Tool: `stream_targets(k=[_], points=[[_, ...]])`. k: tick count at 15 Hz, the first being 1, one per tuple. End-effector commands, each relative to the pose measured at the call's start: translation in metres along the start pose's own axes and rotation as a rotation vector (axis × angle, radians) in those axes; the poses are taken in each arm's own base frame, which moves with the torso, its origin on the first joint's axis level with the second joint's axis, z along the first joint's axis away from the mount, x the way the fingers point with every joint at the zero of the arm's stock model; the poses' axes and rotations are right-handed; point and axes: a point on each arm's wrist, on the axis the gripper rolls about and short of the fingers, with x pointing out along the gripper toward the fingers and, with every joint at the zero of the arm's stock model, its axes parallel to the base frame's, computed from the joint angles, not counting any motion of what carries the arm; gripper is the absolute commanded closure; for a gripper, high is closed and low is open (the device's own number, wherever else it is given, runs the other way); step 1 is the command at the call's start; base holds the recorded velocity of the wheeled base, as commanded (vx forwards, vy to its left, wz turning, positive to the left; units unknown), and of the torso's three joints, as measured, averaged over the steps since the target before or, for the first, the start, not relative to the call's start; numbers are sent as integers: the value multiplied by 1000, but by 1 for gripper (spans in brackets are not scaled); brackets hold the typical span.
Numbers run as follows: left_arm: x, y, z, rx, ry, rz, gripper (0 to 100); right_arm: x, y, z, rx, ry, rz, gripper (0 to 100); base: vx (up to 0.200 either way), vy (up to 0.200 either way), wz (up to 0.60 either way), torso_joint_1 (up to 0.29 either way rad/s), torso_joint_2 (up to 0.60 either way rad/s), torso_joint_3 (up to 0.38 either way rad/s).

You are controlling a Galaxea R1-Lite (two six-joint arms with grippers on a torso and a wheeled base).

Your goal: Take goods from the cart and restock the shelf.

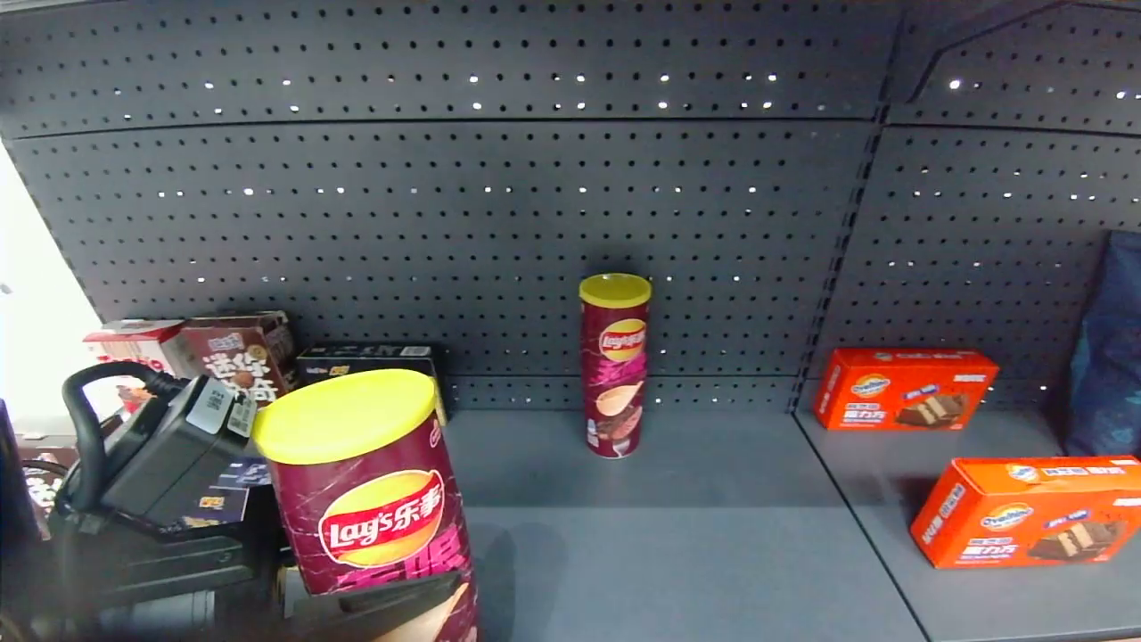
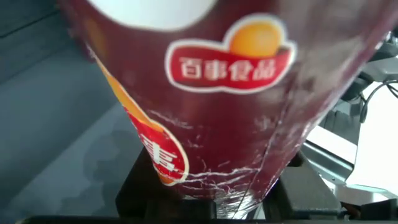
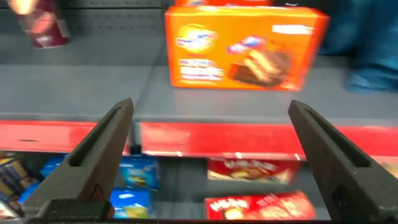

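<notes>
The left gripper is clamped on a maroon chips canister with a yellow lid. It holds the canister around the middle of its body, roughly upright, at the near left edge of the grey shelf board, and I cannot tell whether the base is down or just above the board. The right gripper has its fingers wide apart and nothing between them. It sits in front of the red shelf edge strip, and straight ahead of it an orange snack box lies on the board. Beyond the held canister, to its right and well apart, a matching canister stands upright against the pegboard back. Just behind the left gripper a brown box and a black box line the rear. A second orange box lies far off to its right. The step in hand looks like placing: the canister is off the cart and at the shelf. The next move likely calls for carrying it deeper toward its twin, setting it flat beside that one without knocking it, then parting the fingers.
</notes>
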Motion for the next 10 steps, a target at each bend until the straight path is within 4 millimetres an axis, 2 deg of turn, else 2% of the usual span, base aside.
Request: stream_targets(k=[1, 10], points=[[0, 1, 0, -4, 2, 3, 100, 0, 0, 0, 0, 1, 1, 0, 0, 0, 0, 0, 0, 0], [0, 1, -3, -11, 11, 9, 100, 2, 0, 3, -8, 31, 7, 0, 0, 0, 0, 0, 0, 0]])
